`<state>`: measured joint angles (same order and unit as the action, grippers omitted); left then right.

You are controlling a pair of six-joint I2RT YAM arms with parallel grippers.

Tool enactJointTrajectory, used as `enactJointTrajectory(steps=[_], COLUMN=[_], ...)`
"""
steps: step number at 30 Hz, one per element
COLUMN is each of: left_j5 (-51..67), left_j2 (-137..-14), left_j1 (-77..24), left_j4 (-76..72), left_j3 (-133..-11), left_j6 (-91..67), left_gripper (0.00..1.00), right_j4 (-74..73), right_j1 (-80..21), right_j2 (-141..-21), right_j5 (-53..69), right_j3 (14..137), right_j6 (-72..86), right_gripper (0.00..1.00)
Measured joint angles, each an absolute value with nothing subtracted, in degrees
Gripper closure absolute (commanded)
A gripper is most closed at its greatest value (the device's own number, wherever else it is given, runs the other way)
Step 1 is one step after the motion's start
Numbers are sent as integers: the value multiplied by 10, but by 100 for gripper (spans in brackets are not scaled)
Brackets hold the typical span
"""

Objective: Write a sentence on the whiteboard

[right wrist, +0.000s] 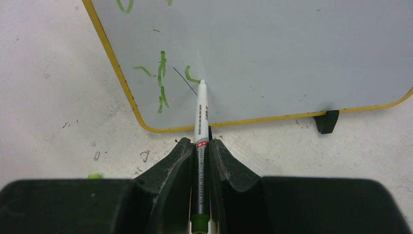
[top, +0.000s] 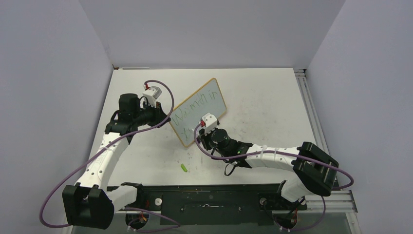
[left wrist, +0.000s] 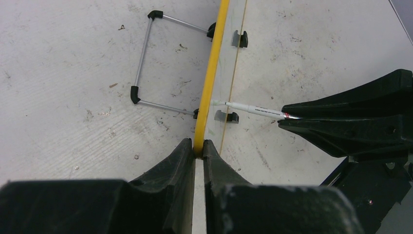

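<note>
– 2 lines of the sentence (top: 195,108) are showing in green on the whiteboard (top: 217,103), the 2nd barely beginning. Which step is running?
– Writing, I am judging. The right gripper (right wrist: 199,146) is clamping a white marker (right wrist: 200,114), and the marker's tip is touching the board beside the few strokes opening line 2, near the lower corner on the left arm's side.
– Where is the board sitting?
– It is standing propped on the table (top: 263,107), mid-table and turned at an angle. The left gripper (left wrist: 198,148) is pinching its yellow frame edge-on, jaws closed on it, steadying it.
– What is the next move asking for?
– More letters, I am guessing. The tip is needing light, even contact while sliding along the line, and the left arm is needing a firm hold so the board is not tipping back on its wire stand (left wrist: 141,68).
– Is anything getting in the way?
– 1 green cap (top: 184,167) is lying on the table in front of the board, apart from both arms and blocking nothing. A black foot (right wrist: 326,121) under the lower frame is sitting well away from the marker.
</note>
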<state>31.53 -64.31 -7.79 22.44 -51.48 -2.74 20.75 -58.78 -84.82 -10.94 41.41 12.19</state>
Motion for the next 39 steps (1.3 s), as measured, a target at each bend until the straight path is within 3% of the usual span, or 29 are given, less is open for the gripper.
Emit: enactJointTrajectory(steps=[39], left_j5=[318], left_j2=[-643], left_j1=[-78], left_j4=[224], left_j3=[-515], left_j6=[-28], left_gripper=[100], right_j4=[206], right_j1=[-612], right_j2=[-848], right_j5=[-129], right_j3=[441], right_j6=[109], right_gripper=[95])
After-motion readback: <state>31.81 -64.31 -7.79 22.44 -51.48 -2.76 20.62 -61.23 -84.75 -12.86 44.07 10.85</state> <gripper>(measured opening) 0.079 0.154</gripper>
